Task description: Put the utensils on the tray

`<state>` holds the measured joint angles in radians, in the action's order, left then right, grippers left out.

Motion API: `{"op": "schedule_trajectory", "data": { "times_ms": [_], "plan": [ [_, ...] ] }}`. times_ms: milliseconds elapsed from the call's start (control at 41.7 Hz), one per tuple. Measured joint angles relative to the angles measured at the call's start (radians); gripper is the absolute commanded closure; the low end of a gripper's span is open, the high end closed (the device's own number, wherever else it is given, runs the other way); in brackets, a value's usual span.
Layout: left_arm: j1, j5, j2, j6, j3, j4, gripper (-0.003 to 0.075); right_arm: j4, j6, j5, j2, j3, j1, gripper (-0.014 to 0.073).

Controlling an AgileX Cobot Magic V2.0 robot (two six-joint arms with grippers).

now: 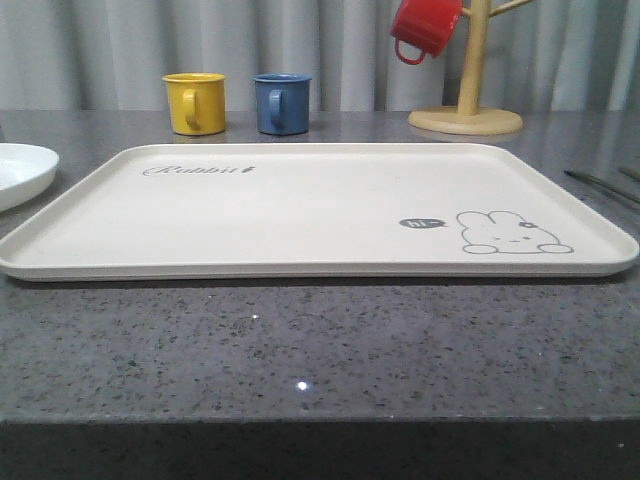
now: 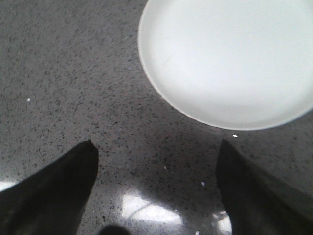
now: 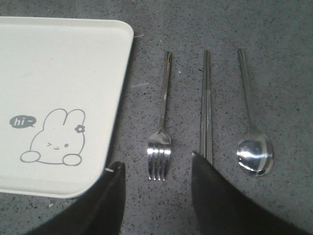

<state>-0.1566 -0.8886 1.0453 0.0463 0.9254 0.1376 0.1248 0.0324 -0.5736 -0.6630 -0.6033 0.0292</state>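
The cream tray [image 1: 300, 215] with the bunny drawing lies in the middle of the grey counter, nothing on it; its corner [image 3: 58, 58] shows in the right wrist view. Beside that corner lie a silver fork [image 3: 162, 132], a pair of flat chopsticks [image 3: 206, 103] and a spoon [image 3: 252, 142], side by side on the counter; in the front view they are thin dark lines [image 1: 600, 185] at the right edge. My right gripper [image 3: 156, 166] hangs open above the fork's tines. My left gripper [image 2: 156, 147] is open over bare counter, near a round white plate [image 2: 230, 58].
The white plate [image 1: 20, 172] sits left of the tray. Behind the tray stand a yellow mug [image 1: 195, 103] and a blue mug [image 1: 281, 103]. A wooden mug tree [image 1: 468, 90] at the back right carries a red mug [image 1: 424, 27].
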Motion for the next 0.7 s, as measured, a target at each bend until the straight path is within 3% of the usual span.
{"op": "schedule_trajectory", "data": {
  "times_ms": [192,360,695],
  "plan": [
    [-0.195,0.051,0.158,0.203,0.035,-0.293,0.0216,0.000,0.000,0.000,-0.002,0.000,0.000,0.0239],
    [-0.271,0.098,0.290,0.376,0.061,-0.530,0.0222,-0.002,0.000,0.000,-0.002,0.000,0.000,0.0239],
    [-0.271,0.161,0.487,0.418,0.153,-0.605,0.0227,-0.002,0.000,0.000,-0.002,0.000,0.000,0.0239]
  ]
}}
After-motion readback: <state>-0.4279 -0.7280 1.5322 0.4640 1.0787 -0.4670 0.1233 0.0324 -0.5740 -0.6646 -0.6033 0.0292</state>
